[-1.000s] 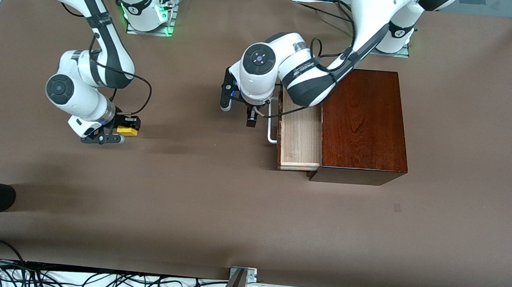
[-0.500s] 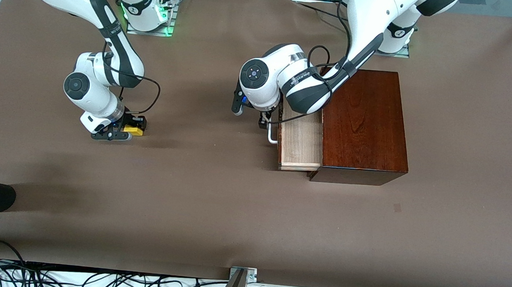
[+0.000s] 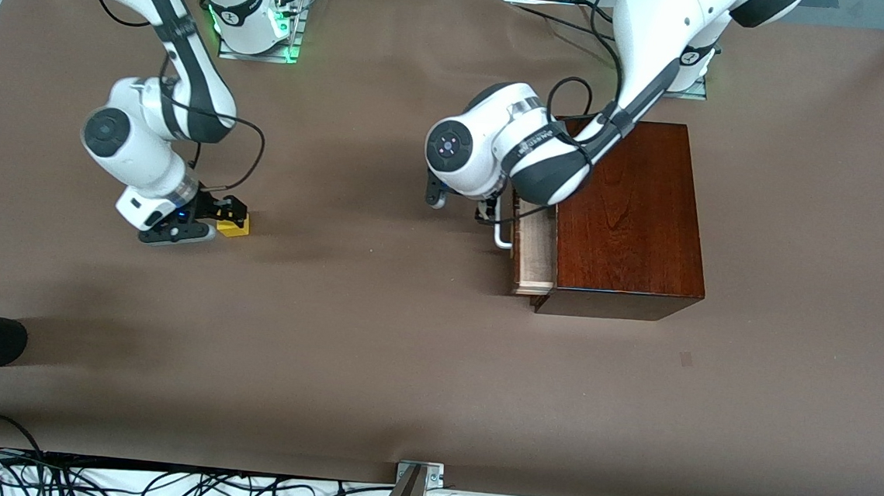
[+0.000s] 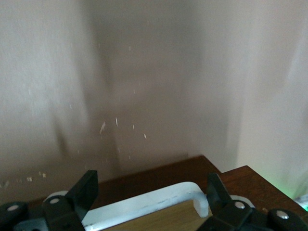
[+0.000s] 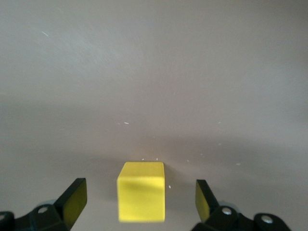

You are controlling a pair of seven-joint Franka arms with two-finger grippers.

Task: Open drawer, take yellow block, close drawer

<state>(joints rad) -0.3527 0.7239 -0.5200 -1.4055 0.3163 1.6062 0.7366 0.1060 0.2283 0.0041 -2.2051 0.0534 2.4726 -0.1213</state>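
Right hand (image 3: pixel 214 220) spread wide around yellow block (image 3: pixel 234 226) at frame left; left hand (image 3: pixel 491 214) open astride drawer (image 3: pixel 535 247) handle, centre.

High front view, two close wrist views

The brown-covered table (image 3: pixel 372 352) carries a yellow block (image 3: pixel 234 226) toward the right arm's end and a dark mahogany box (image 3: pixel 627 214) toward the left arm's end, well apart.
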